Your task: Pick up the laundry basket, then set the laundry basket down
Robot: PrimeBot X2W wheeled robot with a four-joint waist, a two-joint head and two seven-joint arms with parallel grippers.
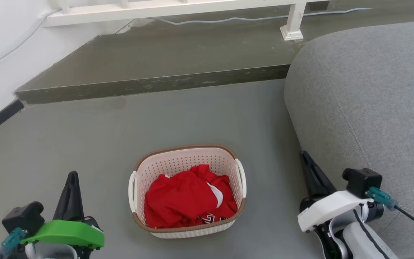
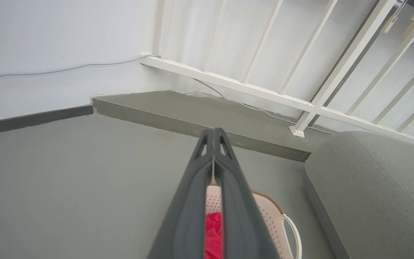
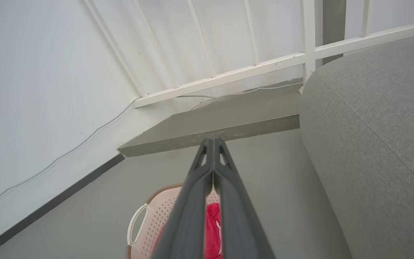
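One cream perforated laundry basket [image 1: 187, 160], brown rim [image 1: 185, 147], red cloth [image 1: 185, 199]

— What's on the right?
— A grey sofa [image 1: 365, 100], its rounded end on the grey floor [image 1: 120, 126].
— And behind it?
— A low raised step [image 1: 156, 61] carrying a white railing [image 1: 164, 9], with a pale cable [image 1: 228, 18] beneath. A crumpled red garment [image 1: 185, 198] lies left of the sofa.

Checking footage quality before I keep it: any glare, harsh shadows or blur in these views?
Head view: even, soft light, no glare; the laundry basket is sharp, its shadow faint. Left wrist view: the jaws blur toward the bottom edge. Right wrist view: same blur; the white wall is bright, not blown out.
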